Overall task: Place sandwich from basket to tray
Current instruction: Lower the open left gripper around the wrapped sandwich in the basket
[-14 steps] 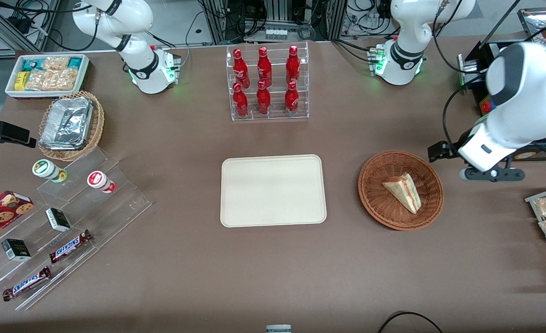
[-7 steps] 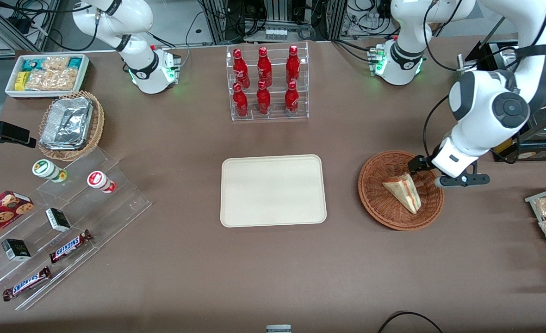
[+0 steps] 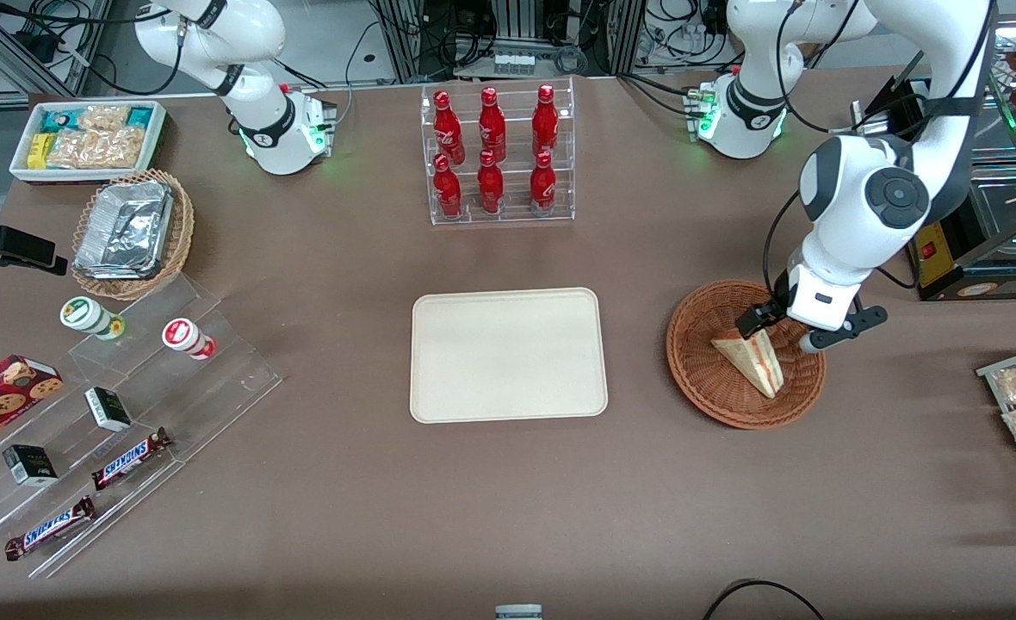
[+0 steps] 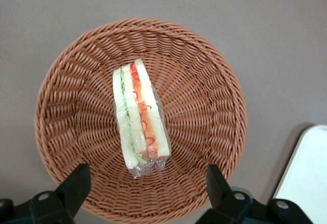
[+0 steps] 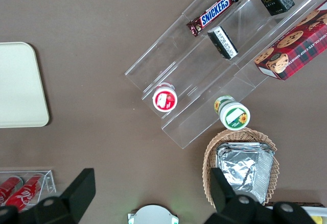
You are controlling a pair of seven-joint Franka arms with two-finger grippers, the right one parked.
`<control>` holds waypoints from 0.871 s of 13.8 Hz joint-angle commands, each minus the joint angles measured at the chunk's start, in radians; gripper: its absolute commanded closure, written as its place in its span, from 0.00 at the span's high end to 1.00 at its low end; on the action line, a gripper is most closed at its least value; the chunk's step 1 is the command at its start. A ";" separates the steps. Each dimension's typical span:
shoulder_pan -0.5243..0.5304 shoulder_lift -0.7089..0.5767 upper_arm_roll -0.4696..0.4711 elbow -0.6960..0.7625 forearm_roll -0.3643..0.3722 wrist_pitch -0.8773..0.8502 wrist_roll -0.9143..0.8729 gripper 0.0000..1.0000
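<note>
We see the sandwich (image 3: 751, 357) (image 4: 139, 116) lying in the basket (image 3: 704, 373) (image 4: 204, 91), which sits beside the tray (image 3: 508, 355) toward the working arm's end of the table. Our gripper (image 3: 774, 331) (image 4: 144, 193) hangs above the basket, over the part of its rim farther from the front camera, its fingers spread wide with the sandwich well below them and touching neither. The bottle rack (image 3: 498, 155) stands farther from the front camera than the tray.
</note>
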 commanded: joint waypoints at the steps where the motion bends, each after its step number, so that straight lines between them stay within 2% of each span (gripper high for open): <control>1: -0.005 0.016 0.004 -0.024 0.016 0.058 -0.190 1.00; 6: -0.004 0.088 0.005 -0.027 0.016 0.138 -0.333 1.00; 12: -0.004 0.162 0.005 -0.025 0.016 0.168 -0.336 1.00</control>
